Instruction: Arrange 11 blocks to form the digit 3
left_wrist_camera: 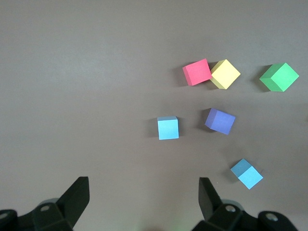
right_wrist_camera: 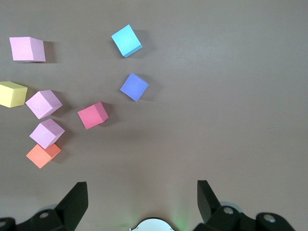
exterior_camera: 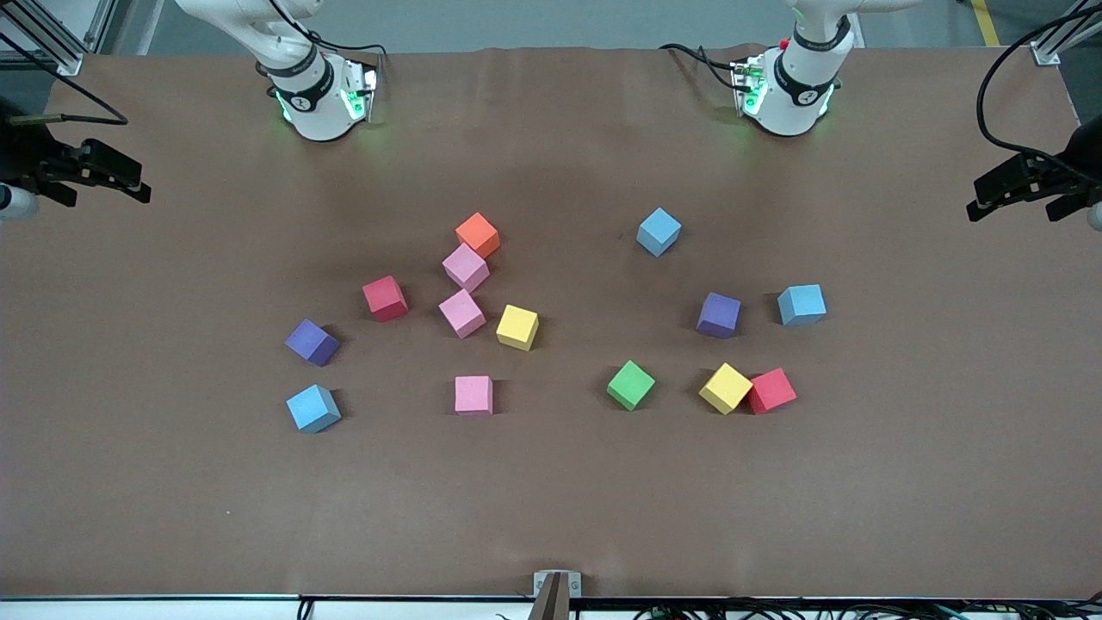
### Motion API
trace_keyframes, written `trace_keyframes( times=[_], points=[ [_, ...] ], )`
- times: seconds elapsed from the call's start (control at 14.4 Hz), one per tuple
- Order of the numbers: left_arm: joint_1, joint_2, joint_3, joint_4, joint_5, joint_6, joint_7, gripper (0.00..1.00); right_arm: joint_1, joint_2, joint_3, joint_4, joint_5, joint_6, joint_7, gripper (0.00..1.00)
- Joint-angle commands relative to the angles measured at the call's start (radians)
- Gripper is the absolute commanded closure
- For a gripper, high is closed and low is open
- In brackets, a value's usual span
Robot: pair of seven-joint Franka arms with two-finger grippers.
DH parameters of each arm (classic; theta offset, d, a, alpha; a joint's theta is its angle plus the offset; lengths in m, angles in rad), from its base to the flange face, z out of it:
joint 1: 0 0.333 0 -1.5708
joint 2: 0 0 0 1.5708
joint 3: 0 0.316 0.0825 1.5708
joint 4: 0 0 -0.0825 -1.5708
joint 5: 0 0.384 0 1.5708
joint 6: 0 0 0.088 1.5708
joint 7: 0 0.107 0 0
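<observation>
1. Right arm's end. The right gripper (right_wrist_camera: 142, 202) hangs released, jaws spread wide and empty, over bare brown table (exterior_camera: 551, 517) just ahead of its own base. Eight small matte foam cubes lie ahead of it. The orange foam cube (right_wrist_camera: 43, 155) is closest to the claw and off to one side of the jaw line, touching a pink foam cube (right_wrist_camera: 46, 133). The red foam cube (right_wrist_camera: 93, 115) stands apart, nearly straight ahead.

2. Left arm's end. The left gripper (left_wrist_camera: 143, 202) is likewise released and empty, over bare table. Six cubes lie ahead of it. A light blue foam cube (left_wrist_camera: 246, 173) is closest and sits outside one finger (left_wrist_camera: 209, 197).

3. Status. We count fourteen cubes scattered on the table, and no bar of the digit 3 is laid yet.

4. Deciding relation. Each arm is nearer to its own cluster. Cubes have no long axis, so we judge that the claw must turn to meet flat faces. The red cube looks the easier first pick.
</observation>
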Motion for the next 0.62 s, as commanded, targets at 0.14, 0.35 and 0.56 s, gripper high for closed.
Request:
trace_keyframes(
  times=[0.14, 0.35, 0.56],
  points=[
    [-0.002, -0.001, -0.006, 0.0, -0.009, 0.015, 0.003, 0.0, -0.013, -0.026, 0.007, -0.011, 0.012, 0.005, -0.013, 0.0],
    [-0.005, 0.012, -0.008, -0.003, -0.015, 0.014, -0.014, 0.0, -0.015, -0.026, 0.006, 0.0, 0.012, 0.003, -0.011, 0.0],
    [-0.009, 0.012, -0.066, -0.033, -0.021, -0.029, -0.054, 0.0, -0.013, -0.026, 0.006, 0.0, 0.009, 0.011, -0.016, 0.0]
  ],
)
